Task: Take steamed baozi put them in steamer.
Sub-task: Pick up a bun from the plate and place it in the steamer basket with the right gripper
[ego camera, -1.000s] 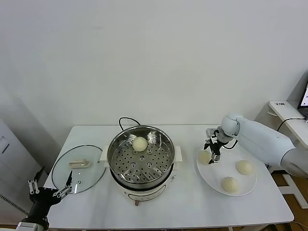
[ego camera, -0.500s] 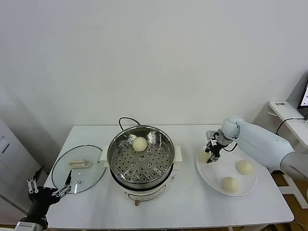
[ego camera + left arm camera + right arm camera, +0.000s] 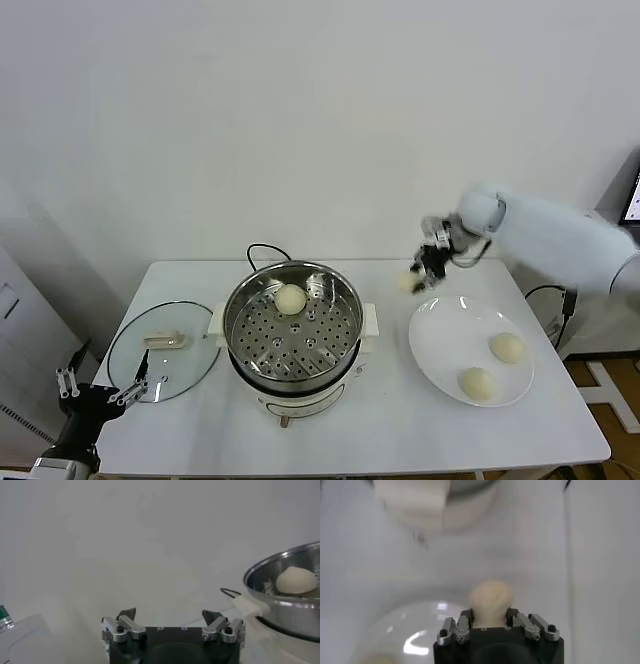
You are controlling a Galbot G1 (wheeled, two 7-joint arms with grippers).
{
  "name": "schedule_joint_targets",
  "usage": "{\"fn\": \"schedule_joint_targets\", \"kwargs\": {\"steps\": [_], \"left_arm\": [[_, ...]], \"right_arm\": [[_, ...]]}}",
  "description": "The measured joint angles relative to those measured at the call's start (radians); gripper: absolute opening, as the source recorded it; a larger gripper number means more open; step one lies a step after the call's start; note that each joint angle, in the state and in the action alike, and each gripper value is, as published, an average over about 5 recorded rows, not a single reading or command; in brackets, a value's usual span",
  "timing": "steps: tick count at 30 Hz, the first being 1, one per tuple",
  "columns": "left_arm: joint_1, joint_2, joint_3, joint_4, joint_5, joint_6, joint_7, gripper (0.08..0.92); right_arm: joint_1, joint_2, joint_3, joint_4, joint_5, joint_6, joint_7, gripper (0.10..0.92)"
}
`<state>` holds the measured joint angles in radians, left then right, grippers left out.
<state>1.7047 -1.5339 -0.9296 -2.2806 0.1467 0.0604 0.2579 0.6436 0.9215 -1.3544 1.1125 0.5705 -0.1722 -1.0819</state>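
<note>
The right gripper [image 3: 424, 268] pinches one baozi [image 3: 409, 282] in the air, above the desk [image 3: 390, 420] between the steamer [image 3: 293, 330] and the white plate [image 3: 440, 345]. Another baozi [image 3: 290, 298] lies inside the steamer, two more baozi [image 3: 508, 347] lie on the plate below the gripper. The left gripper [image 3: 100, 392] waits spread wide near the glass lid [image 3: 160, 352].

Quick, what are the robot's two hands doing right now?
Left gripper: open, holding nothing, parked by the glass lid.
Right gripper: closed on a baozi, lifted above the white plate.
</note>
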Motion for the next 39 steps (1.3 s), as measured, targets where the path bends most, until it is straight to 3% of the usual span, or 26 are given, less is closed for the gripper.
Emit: {"fn": "schedule_joint_targets", "kwargs": {"steps": [13, 28, 39], "left_arm": [[-0.004, -0.01, 0.016, -0.01, 0.011, 0.001, 0.0, 0.823], [0.001, -0.013, 0.008, -0.01, 0.007, -0.002, -0.001, 0.823], [-0.008, -0.009, 0.015, -0.001, 0.008, -0.001, -0.001, 0.823]], "right_arm": [[0.069, 0.14, -0.053, 0.219, 0.255, -0.173, 0.101, 0.41], [-0.078, 0.325, -0.033, 0.23, 0.337, -0.339, 0.312, 0.415], [-0.141, 0.384, -0.014, 0.19, 0.347, -0.375, 0.397, 0.549]]}}
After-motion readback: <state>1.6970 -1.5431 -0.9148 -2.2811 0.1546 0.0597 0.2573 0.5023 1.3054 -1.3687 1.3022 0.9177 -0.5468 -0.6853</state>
